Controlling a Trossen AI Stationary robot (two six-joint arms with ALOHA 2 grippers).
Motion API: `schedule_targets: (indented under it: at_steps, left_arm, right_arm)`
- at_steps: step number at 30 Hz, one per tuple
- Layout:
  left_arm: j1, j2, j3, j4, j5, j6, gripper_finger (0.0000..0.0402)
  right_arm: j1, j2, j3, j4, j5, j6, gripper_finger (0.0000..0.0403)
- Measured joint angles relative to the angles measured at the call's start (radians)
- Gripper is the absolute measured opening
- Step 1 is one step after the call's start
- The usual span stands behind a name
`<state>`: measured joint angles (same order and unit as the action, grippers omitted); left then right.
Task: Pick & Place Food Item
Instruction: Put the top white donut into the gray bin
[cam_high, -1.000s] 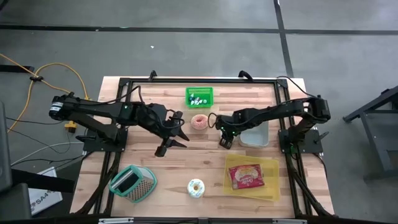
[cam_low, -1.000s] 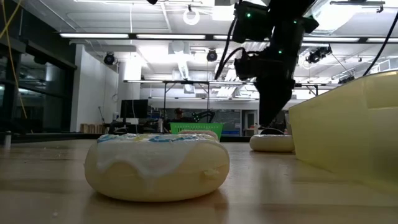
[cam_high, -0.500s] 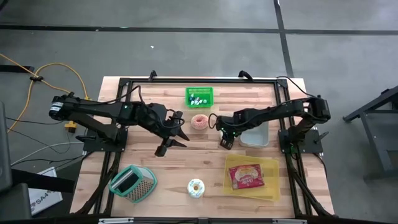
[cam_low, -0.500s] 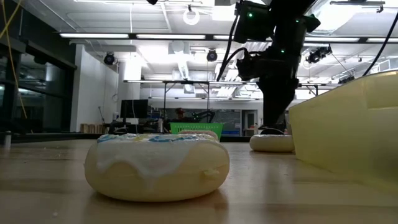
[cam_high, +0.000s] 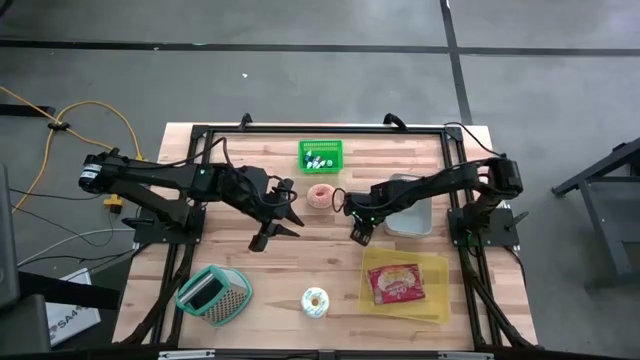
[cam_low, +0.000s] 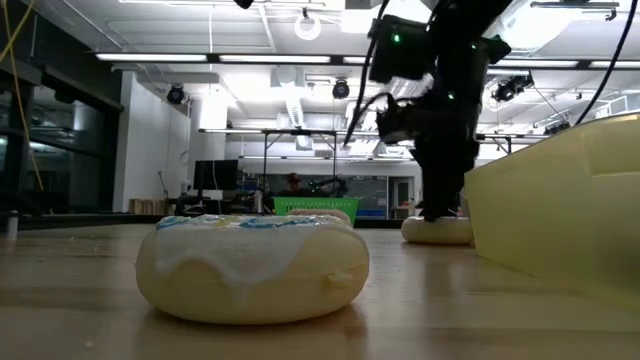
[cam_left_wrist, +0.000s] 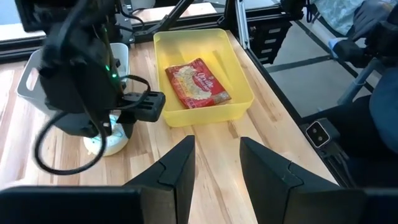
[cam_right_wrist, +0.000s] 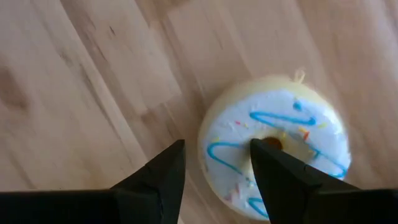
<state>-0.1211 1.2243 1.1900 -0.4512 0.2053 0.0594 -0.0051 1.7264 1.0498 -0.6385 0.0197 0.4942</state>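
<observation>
High view, left to right: a teal-framed metal grater lies near the worktop's front left corner. The left gripper waits over the left half of the wooden worktop, its fingers spread with nothing between them. At the front edge, about midway, sits a white-iced doughnut with blue drizzle. A green basket stands by the back edge, and just in front of it lies a pink doughnut. The right gripper points down at the middle of the worktop, right of the pink doughnut. Its wrist view shows its fingers spread, one on bare wood and one over a second white-iced doughnut with blue drizzle, which lies flat on the boards, not pinched. A pale grey tub stands to the right of that gripper. Toward the front right corner is a yellow tray holding a red food packet.
</observation>
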Motion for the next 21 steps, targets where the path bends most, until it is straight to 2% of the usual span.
schedule_targets:
  at_steps: [7, 21]
  left_arm:
    - [0.0, 0.0, 0.0, 0.0, 0.0, -0.005, 0.0122]
    - [0.0, 0.0, 0.0, 0.001, 0.0, -0.007, 0.0122]
  right_arm:
    - [-0.001, 0.048, 0.0, 0.006, 0.004, 0.0, 0.0169]
    - [-0.001, 0.051, 0.0, 0.007, 0.004, 0.0, 0.0169]
